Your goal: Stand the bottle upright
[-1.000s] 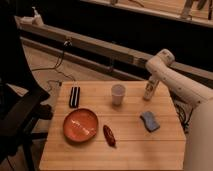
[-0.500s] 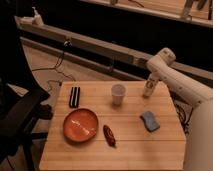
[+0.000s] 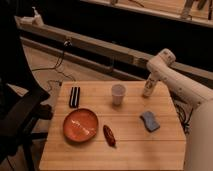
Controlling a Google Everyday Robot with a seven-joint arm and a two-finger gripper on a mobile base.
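The small whitish bottle [image 3: 148, 87] stands upright near the far right edge of the wooden table [image 3: 100, 155], to the right of the pale cup [image 3: 118, 93]. My gripper [image 3: 151, 76] hangs from the white arm directly over the bottle's top and upper body. The arm's wrist covers the bottle's neck.
A red-orange bowl [image 3: 80, 125] sits front left, a dark red pepper-like object [image 3: 109, 135] beside it, a black striped object [image 3: 74, 96] at the far left, a blue-grey sponge [image 3: 149, 121] at the right. A dark chair [image 3: 20, 115] stands left of the table. A pump-dispenser bottle [image 3: 36, 17] is far back left.
The gripper and bottle have stayed at nearly the same spot; the bottle looks a bit more upright and slightly lower toward the table.
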